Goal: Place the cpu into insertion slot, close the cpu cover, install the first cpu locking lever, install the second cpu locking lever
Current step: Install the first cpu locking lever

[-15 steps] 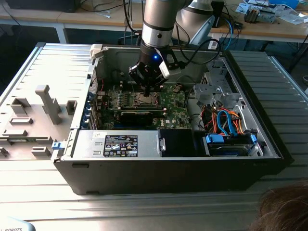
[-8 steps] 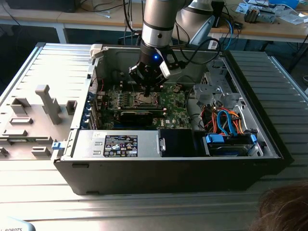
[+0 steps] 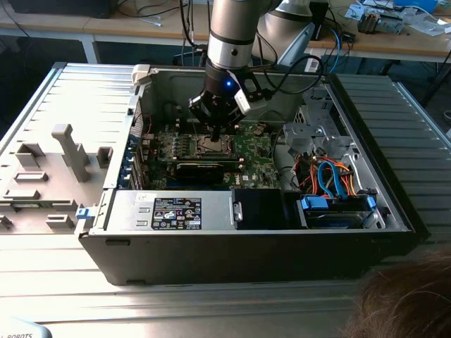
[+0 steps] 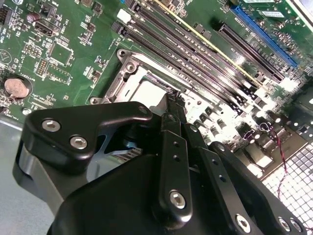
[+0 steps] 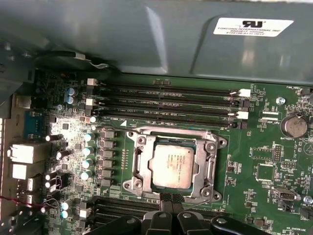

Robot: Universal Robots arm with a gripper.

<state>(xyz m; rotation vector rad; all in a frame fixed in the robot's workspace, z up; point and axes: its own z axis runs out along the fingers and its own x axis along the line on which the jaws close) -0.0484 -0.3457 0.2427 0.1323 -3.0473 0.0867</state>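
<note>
1. Print: in the exterior view you have a black-and-white label (image 3: pixel 176 213) on the silver power-supply box, lower centre of the frame. In the first wrist view a white sticker (image 5: pixel 253 27) sits on the grey case wall (image 5: pixel 146 39). Small white lettering runs across the green motherboard (image 5: pixel 264 196) and fine print covers the chip's lid.
2. The cpu (image 5: pixel 171 166) is a small flat square with a pale silvery-tan top. It lies flat and square in the insertion slot (image 3: pixel 210 146), just above centre of the exterior view.
3. The cpu cover (image 5: pixel 212 161) is a thin silvery frame. It lies down around the chip, whose top shows through the square window.
4. You cannot tell from these views how the locking levers stand.
5. The gripper (image 5: pixel 172 198) has its fingers drawn narrow, tips together, with nothing visible between them. The tips sit at the cover's edge on a side next to long black memory slots (image 5: pixel 166 100). Contact cannot be confirmed.
6. In the second wrist view the black gripper (image 4: pixel 172 100) points down at the socket, with a coin-cell battery (image 4: pixel 17 87) well apart from it.
7. The exterior view puts the gripper (image 3: pixel 215 130) inside the open computer case (image 3: pixel 246 246). Blue and orange cables (image 3: pixel 331 176) lie right of centre, and a person's hair (image 3: pixel 402 303) is at lower right.
</note>
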